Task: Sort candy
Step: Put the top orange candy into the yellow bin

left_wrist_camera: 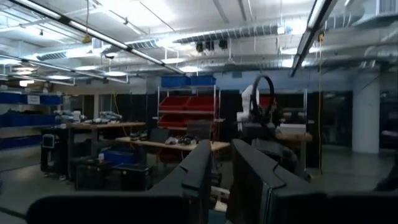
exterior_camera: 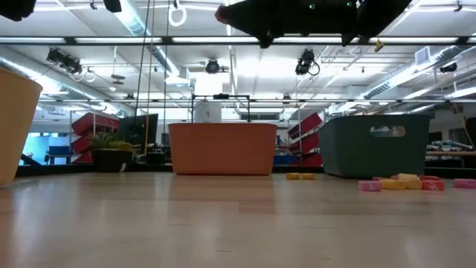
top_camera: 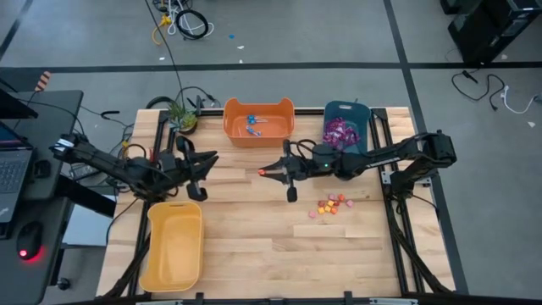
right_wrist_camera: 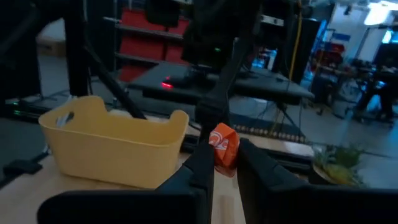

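1. The right gripper hung above the centre of the table in the high view, its fingers clamped on one small orange candy piece, which the right wrist view showed pinched between the fingertips

2. The left gripper was moving left of centre in the high view, just above the yellow bin; its fingers stood slightly apart with nothing between them

3. The rest of the small pieces, orange, red and pink, lay in a loose cluster on the bare wood right of centre, below the right arm; in the low view they showed as a low row at the right edge

4. The orange bin at top centre held a few blue-wrapped lollipops, and the teal bin to its right held the purple packets; the yellow bin at lower left looked empty

5. The step in hand appeared to be the carry: one small piece lifted clear of the cluster and on its way to a bin

6. With the other two bins already taken by other kinds, the yellow bin seemed the likely goal; the next move would call for reaching further toward the lower left, clearing the moving left gripper, stopping over the bin's opening and only then parting the fingers
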